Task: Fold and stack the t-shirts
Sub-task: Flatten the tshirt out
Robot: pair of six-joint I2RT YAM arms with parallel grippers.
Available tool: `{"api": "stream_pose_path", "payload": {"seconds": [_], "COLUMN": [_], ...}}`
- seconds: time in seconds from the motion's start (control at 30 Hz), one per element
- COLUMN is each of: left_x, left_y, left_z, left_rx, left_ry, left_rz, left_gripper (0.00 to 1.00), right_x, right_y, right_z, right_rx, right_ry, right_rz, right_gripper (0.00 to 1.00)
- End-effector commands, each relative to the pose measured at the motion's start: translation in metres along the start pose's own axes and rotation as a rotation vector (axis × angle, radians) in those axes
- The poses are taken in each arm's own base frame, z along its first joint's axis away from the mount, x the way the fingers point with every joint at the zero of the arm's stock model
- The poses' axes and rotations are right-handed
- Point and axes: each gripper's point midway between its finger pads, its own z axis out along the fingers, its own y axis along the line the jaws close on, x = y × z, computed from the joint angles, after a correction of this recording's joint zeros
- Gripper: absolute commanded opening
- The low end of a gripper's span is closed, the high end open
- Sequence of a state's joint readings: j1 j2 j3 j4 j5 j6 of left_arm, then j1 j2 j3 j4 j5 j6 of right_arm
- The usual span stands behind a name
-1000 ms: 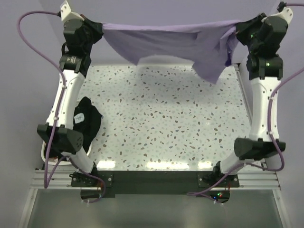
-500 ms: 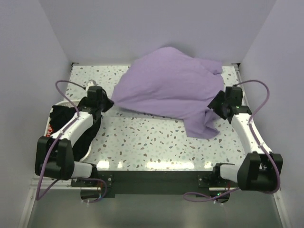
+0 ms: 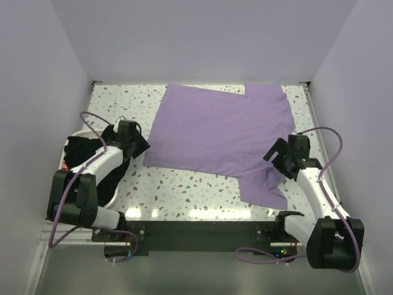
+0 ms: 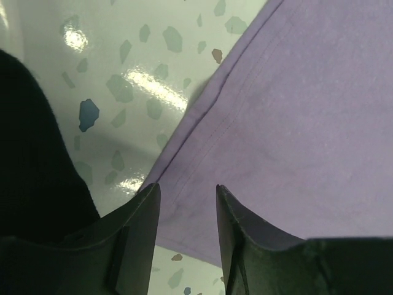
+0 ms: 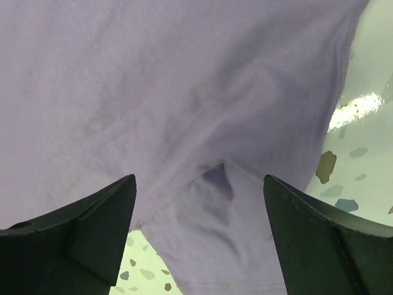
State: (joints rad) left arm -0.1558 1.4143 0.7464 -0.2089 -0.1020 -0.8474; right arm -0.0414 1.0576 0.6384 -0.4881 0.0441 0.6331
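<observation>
A lavender t-shirt (image 3: pixel 221 138) lies spread almost flat on the speckled tabletop (image 3: pixel 184 184), reaching from one end effector to the other.

The left end effector (image 3: pixel 140 147) sits low at the shirt's near left corner. In the left wrist view its two fingers (image 4: pixel 138 236) stand apart with a narrow gap between them. The stitched hem of the shirt runs under that gap and onward ahead of it. Nothing is pinched. Close to this end effector's left side, a dark heap of black t-shirts (image 3: pixel 83 153) rests in a white tray (image 3: pixel 116 192). One edge of the black cloth shows beside the left finger in the wrist view.

The right end effector (image 3: pixel 275 161) hovers at the shirt's right side, over a rumpled part. From there a flap of cloth trails back toward the arm's base. Its fingers (image 5: pixel 92 227) are spread wide, well apart, gripping nothing. The lavender cloth lies below them with a small raised fold midway between the fingertips, and bare tabletop shows off to the right.
</observation>
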Motion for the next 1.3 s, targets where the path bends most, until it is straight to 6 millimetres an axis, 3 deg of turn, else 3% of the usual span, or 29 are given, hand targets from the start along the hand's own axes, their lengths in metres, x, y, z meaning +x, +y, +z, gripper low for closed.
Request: {"api": "stream_pose_path", "payload": {"seconds": [0.0,0.1,0.2,0.23,0.3,0.33,0.4,0.43,0.5,0.53,0.6,0.63,0.67,0.7,0.73,0.8,0.87,1.03,1.17,1.27], "left_x": [-0.015,-0.01,-0.013,-0.026,-0.037,-0.051,-0.052,-0.061,-0.059,-0.064,-0.07,-0.068,-0.066,-0.058,-0.066,-0.062,-0.066,-0.057,-0.053,-0.048], "left_y": [0.004,0.012,-0.006,-0.027,-0.045,-0.071,-0.09,-0.115,-0.139,-0.163,-0.193,-0.201,-0.211,-0.21,-0.225,-0.227,-0.236,-0.231,-0.211,-0.184], "left_z": [-0.011,-0.007,0.0,-0.003,0.003,-0.001,0.012,0.009,0.028,0.027,0.046,0.053,0.059,0.081,0.082,0.104,0.113,0.15,0.168,0.178], "left_rx": [-0.058,-0.089,-0.051,-0.011,0.018,0.068,0.089,0.133,0.195,0.248,0.316,0.332,0.358,0.348,0.377,0.367,0.382,0.336,0.241,0.119], "left_ry": [-0.052,-0.052,-0.019,-0.048,-0.065,-0.087,-0.065,-0.088,-0.082,-0.09,-0.097,-0.086,-0.068,-0.044,-0.065,-0.054,-0.066,-0.041,-0.035,-0.03], "left_rz": [0.016,0.004,0.025,0.039,0.087,0.101,0.148,0.164,0.199,0.21,0.24,0.252,0.267,0.294,0.303,0.316,0.317,0.31,0.278,0.25], "left_gripper": [0.47,0.49,0.47,0.47,0.47,0.47,0.46,0.46,0.47,0.47,0.47,0.47,0.47,0.47,0.47,0.47,0.47,0.47,0.47,0.47], "right_x": [0.008,-0.012,-0.039,-0.052,-0.066,-0.085,-0.089,-0.108,-0.11,-0.126,-0.127,-0.144,-0.148,-0.144,-0.155,-0.153,-0.161,-0.164,-0.159,-0.155], "right_y": [-0.002,-0.004,0.012,0.022,0.03,0.044,0.046,0.056,0.055,0.065,0.064,0.075,0.076,0.07,0.078,0.075,0.082,0.082,0.084,0.083], "right_z": [-0.004,-0.002,0.004,0.012,0.022,0.023,0.046,0.047,0.069,0.071,0.092,0.094,0.099,0.117,0.12,0.141,0.15,0.174,0.185,0.195], "right_rx": [0.003,0.052,0.041,0.032,0.032,0.006,0.047,0.04,0.076,0.065,0.098,0.079,0.1,0.135,0.126,0.159,0.155,0.207,0.237,0.259], "right_ry": [0.014,-0.051,-0.086,-0.101,-0.121,-0.158,-0.123,-0.157,-0.139,-0.168,-0.149,-0.172,-0.174,-0.143,-0.158,-0.126,-0.125,-0.091,-0.059,-0.029], "right_rz": [0.049,0.061,0.05,0.054,0.058,0.064,0.058,0.062,0.06,0.063,0.042,0.031,0.021,0.01,-0.008,-0.041,-0.059,-0.127,-0.186,-0.221], "right_gripper": [0.87,0.87,0.86,0.85,0.85,0.85,0.85,0.85,0.85,0.85,0.85,0.86,0.86,0.86,0.86,0.86,0.86,0.85,0.86,0.86]}}
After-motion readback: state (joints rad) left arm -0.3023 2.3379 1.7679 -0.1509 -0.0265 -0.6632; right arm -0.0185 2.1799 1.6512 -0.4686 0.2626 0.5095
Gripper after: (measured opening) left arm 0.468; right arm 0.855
